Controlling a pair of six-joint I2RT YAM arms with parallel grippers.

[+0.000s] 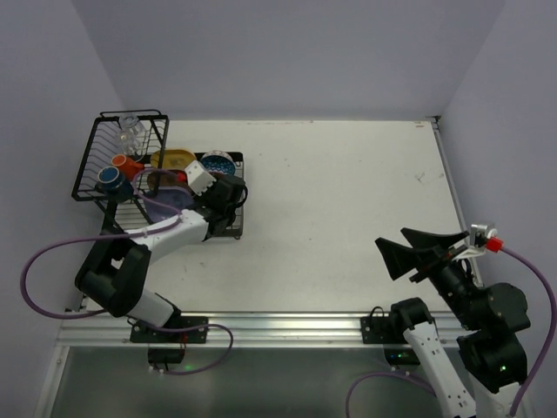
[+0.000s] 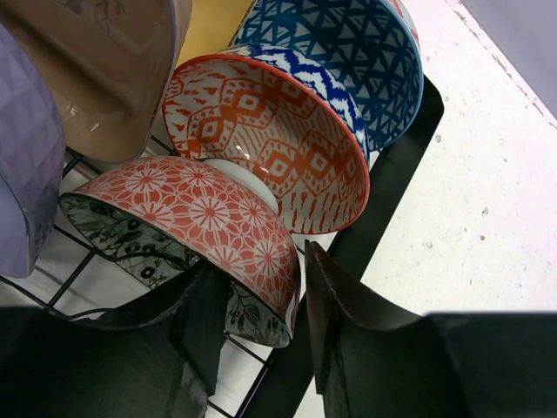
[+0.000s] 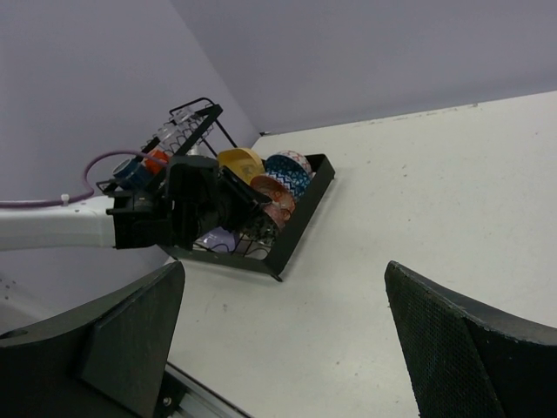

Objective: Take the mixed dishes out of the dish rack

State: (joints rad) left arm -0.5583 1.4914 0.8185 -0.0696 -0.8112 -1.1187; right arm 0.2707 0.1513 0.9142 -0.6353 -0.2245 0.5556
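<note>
1. red floral bowl (image 2: 200, 213) is sitting in the dish rack (image 2: 392, 165), its rim lying between the fingers of the left gripper (image 2: 259, 261); the jaws are standing partly apart, and a grip cannot be told.
2. orange-patterned bowl (image 2: 278, 139) and blue bowl (image 2: 348, 52) are leaning just ahead of those fingertips.
3. right gripper (image 3: 287, 348) is hanging wide open and empty, the dish rack well ahead to its left.

White table (image 1: 348, 200) set in a corner — plain lavender-grey walls (image 1: 287, 52).

bowls (image 2: 261, 148) nested tight, rack rim (image 2: 396, 165) just beside left hand (image 2: 259, 261), table (image 1: 348, 192) beyond open
</note>
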